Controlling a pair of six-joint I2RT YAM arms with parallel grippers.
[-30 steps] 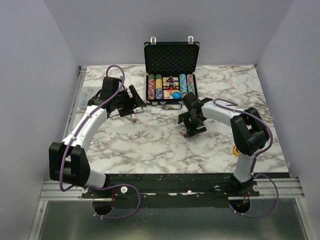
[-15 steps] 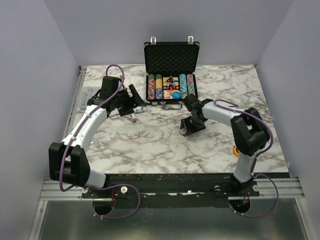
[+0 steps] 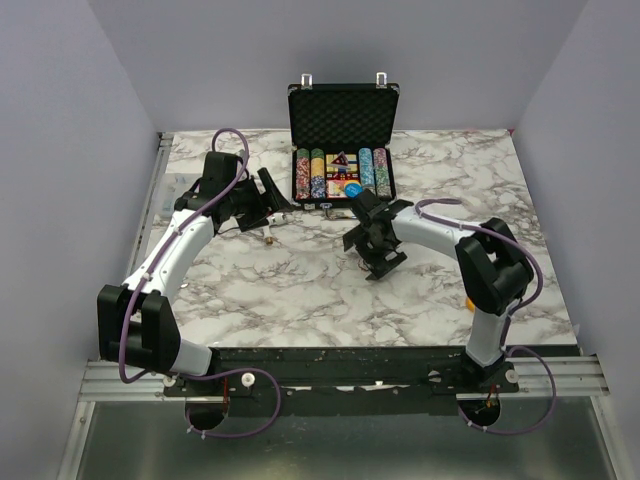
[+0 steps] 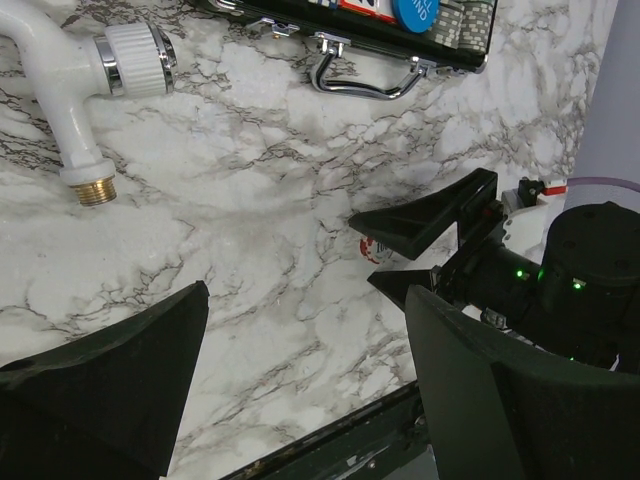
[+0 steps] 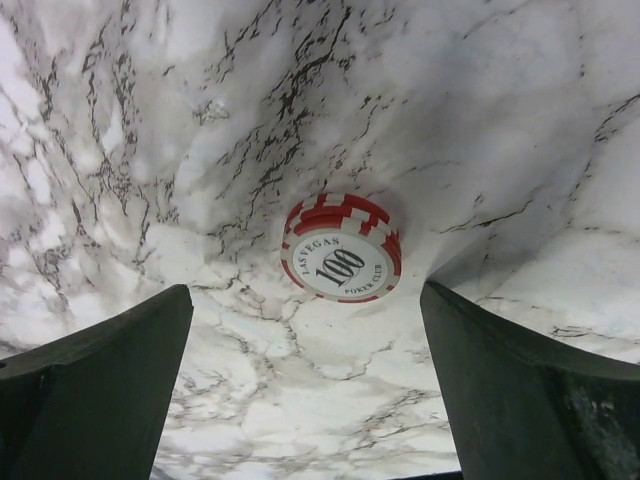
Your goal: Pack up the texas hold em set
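The black briefcase (image 3: 343, 112) stands open at the back centre, lid up, with chip rows (image 3: 318, 173), a red card box and a blue disc (image 3: 352, 188) inside. Its front edge and silver handle (image 4: 365, 85) show in the left wrist view. A short stack of red-and-white "100" chips stands on the marble, level with the tips of my open right gripper (image 5: 306, 288), between them and untouched. In the top view the right gripper (image 3: 368, 250) hides the stack. My left gripper (image 3: 272, 200) is open and empty left of the case, as the left wrist view (image 4: 306, 288) also shows.
A small white tap-shaped plastic object (image 4: 85, 75) lies on the marble table (image 3: 280, 280) by the left gripper. A yellow-and-black tape measure (image 3: 470, 300) sits behind the right arm's base near the right edge. Grey walls close in the table.
My right gripper has swung left and turned, and now sits over the stack. The left arm and the case have not moved.
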